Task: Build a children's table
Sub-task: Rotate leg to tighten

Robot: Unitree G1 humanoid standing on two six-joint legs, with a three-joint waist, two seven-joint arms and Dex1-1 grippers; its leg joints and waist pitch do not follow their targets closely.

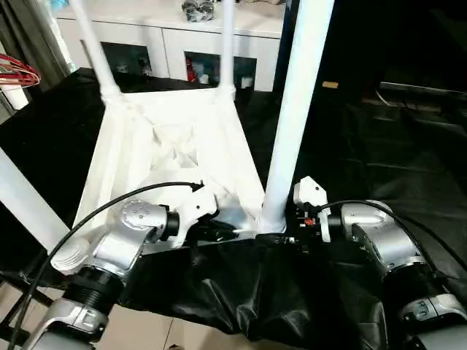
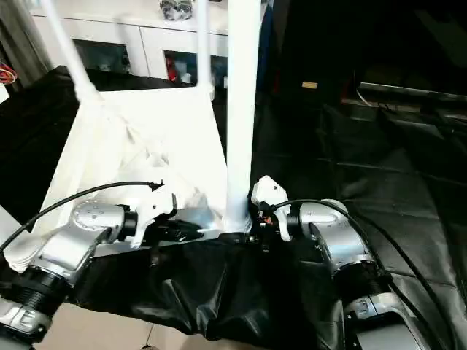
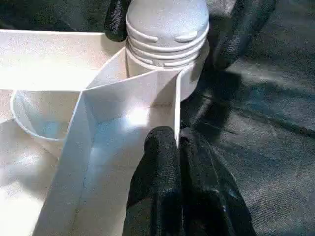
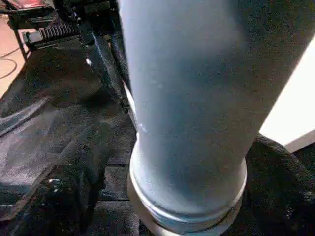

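While the tabletop (image 1: 175, 157) lies underside up on the black cloth (image 1: 379, 160), its ribs and corner sockets face the ceiling so legs can drop in from above. Three legs stand in sockets: two far ones at about 11 (image 1: 91, 44) and 1 o'clock (image 1: 227, 44), and the near leg (image 1: 295, 109) at about 5 o'clock of the top. A fourth white tube (image 1: 22, 200) crosses at 9 o'clock (whether it is seated, I cannot tell). The left gripper (image 3: 178, 147) has its fingers pressed together over a rib beside the near socket, probably steadying the top. The right gripper (image 4: 189, 196) is spread, a finger (image 4: 54, 201) on each side of the near leg's base without clamping it, probably having just let go or about to regrip. Counted: one tabletop, four legs, two grippers.
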